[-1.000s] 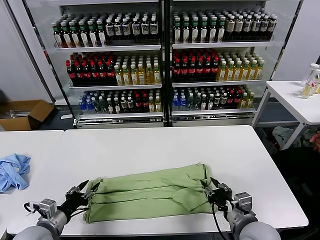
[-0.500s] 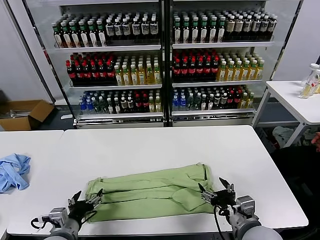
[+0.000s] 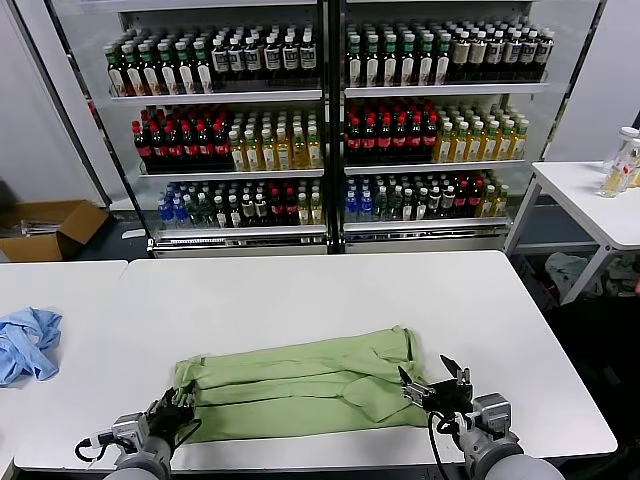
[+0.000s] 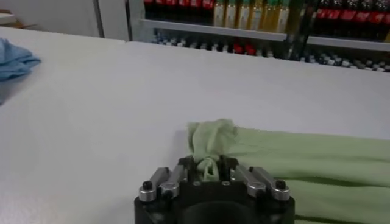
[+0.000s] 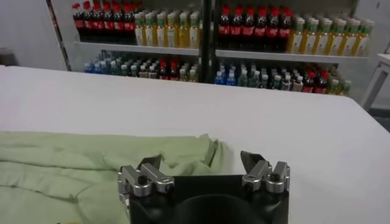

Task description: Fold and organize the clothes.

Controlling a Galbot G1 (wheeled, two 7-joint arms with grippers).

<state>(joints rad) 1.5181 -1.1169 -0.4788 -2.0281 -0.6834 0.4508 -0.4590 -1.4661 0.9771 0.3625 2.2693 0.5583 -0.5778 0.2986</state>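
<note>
Green shirt [image 3: 300,385] folded, heart print hidden, left tool [image 4: 209,170] pinching its left edge

The left gripper [image 3: 178,413] has closed on the left edge of the green shirt [image 3: 300,385], bunching it. The right gripper [image 3: 437,385] has let go and spread wide.

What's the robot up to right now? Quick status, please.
Left gripper pinching the green shirt at its left edge. Right gripper open at the shirt's right end, holding nothing. Blue garment far left, out of the way.
</note>
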